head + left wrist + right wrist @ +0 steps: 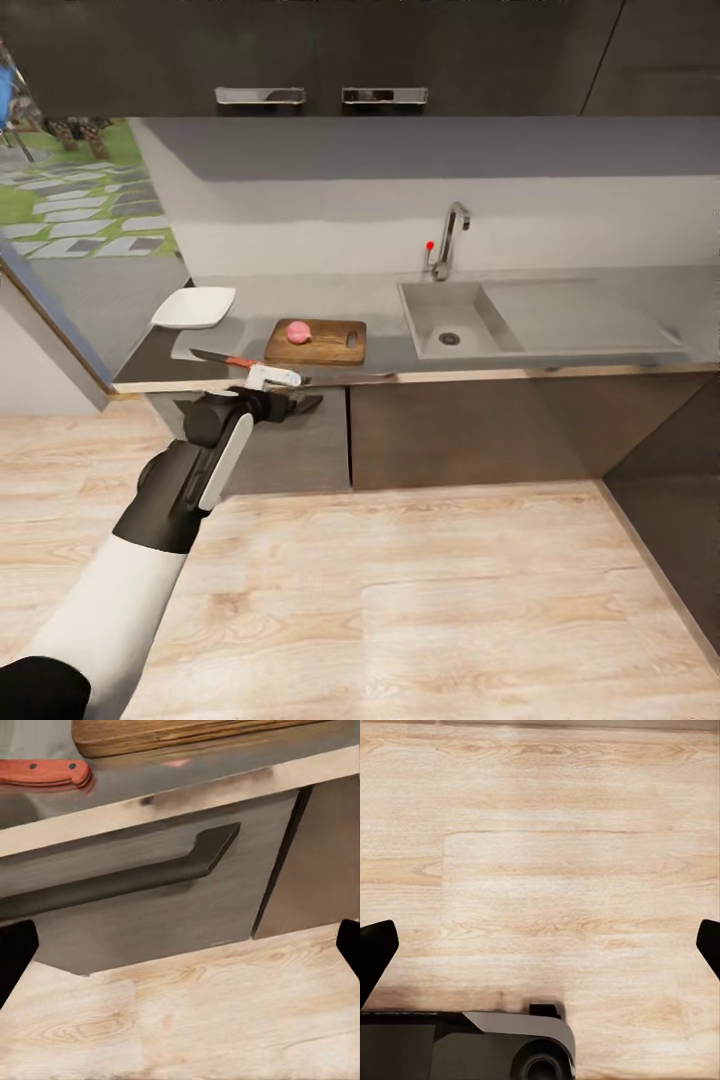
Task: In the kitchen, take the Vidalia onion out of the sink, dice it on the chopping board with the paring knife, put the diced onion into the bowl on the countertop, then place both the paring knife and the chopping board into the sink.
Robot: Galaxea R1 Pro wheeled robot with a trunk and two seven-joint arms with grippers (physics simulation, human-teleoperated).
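here the left gripper (292, 392) is being held just in front of the countertop (390, 352) edge, below the knife (232, 360), with its fingers (16, 954) being kept wide apart and nothing being clamped between them. the knife, dark-bladed with an orange-red handle, is lying on the smooth dark grey top just beside the near left corner of the chopping board (330, 345), apart from the gripper. a pink round onion (299, 332) is sitting on the brown wooden board, which is showing grain and rounded corners. a shallow white square bowl (194, 307) is resting to the left of the board, near it. the matt grey sink (447, 318) is lying to the right, with a curved chrome tap (452, 236) behind it. a dark drawer handle (127, 874) is being seen under the countertop's edge in the left wrist view. the right gripper (540, 952) is being pointed at the pale wood floor (555, 870), fingers spread, holding nothing.
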